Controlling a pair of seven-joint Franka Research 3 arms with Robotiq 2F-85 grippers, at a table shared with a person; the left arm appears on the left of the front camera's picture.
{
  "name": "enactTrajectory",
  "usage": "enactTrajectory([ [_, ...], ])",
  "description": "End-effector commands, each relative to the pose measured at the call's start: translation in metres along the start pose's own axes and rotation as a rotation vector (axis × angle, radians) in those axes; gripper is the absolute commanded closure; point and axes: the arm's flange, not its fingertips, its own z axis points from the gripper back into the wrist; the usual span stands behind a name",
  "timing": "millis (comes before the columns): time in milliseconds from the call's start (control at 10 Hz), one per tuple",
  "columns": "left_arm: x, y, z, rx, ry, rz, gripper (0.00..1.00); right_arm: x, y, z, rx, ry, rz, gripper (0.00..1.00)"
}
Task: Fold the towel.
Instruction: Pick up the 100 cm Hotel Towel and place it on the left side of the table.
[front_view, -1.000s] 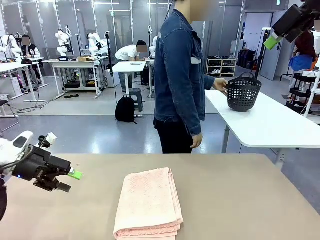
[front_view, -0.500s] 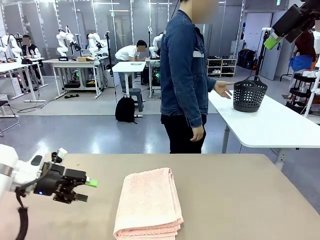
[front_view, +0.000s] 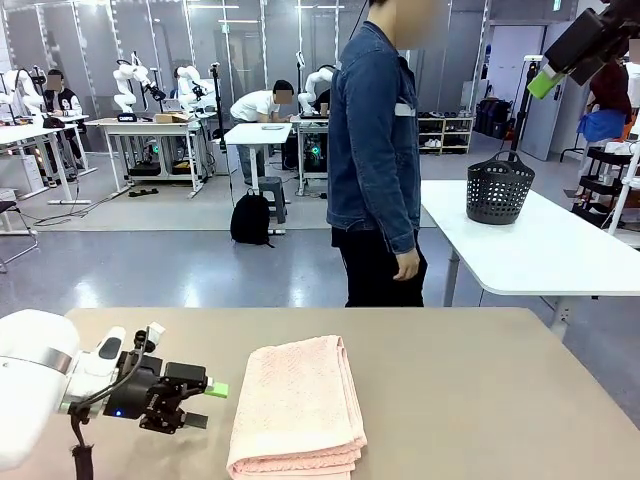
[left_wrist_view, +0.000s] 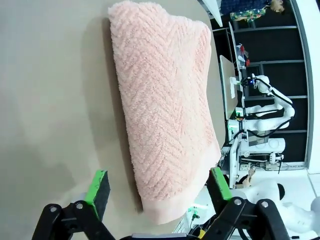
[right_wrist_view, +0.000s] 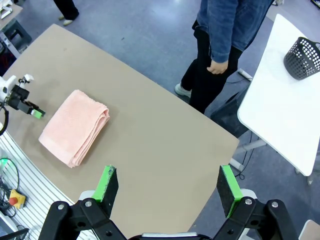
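**Mia:** What does the towel (front_view: 298, 406) look like?

**Ben:** It is pale pink and fluffy, with a zigzag pattern all over it. It is folded into a long, thick stack, and you can see the layers at its near end. One edge has a smooth, flat band.

**Mia:** Where is it?

**Ben:** It lies flat on the tan table (front_view: 480, 400), near the middle, close to the robot's side.

**Mia:** Where is the left gripper (front_view: 200, 404)?

**Ben:** Low over the table, just beside the towel's left long edge. Its green pads point at the towel. I cannot tell if they touch it. In its own camera the towel runs up between the two fingers (left_wrist_view: 99, 186).

**Mia:** Are those fingers together or apart?

**Ben:** Wide apart, with nothing in them.

**Mia:** And the right gripper (right_wrist_view: 167, 188)?

**Ben:** It is high up in the air, well apart from the towel, and looks down on the whole table. Its fingers are wide apart too, and hold nothing.

**Mia:** Who else is there?

**Ben:** A person in a blue denim jacket (front_view: 375, 140) stands at the far side. To the right of them is a black basket (front_view: 499, 187) on a white table (front_view: 540, 250).
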Motion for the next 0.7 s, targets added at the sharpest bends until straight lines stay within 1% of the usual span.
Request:
enactTrajectory([
  [0,-0.002,0.002,-0.018,-0.014,-0.035,-0.014,0.0,0.001,-0.001,0.0,0.005,-0.006,-0.005,0.0],
  [100,-0.001,-0.001,-0.027,-0.02,-0.05,-0.016,0.0,0.001,-0.001,0.0,0.005,-0.006,-0.005,0.0],
  [600,0.013,-0.007,-0.058,-0.038,-0.057,-0.009,0.0,0.001,-0.001,0.0,0.005,-0.006,-0.005,0.0],
])
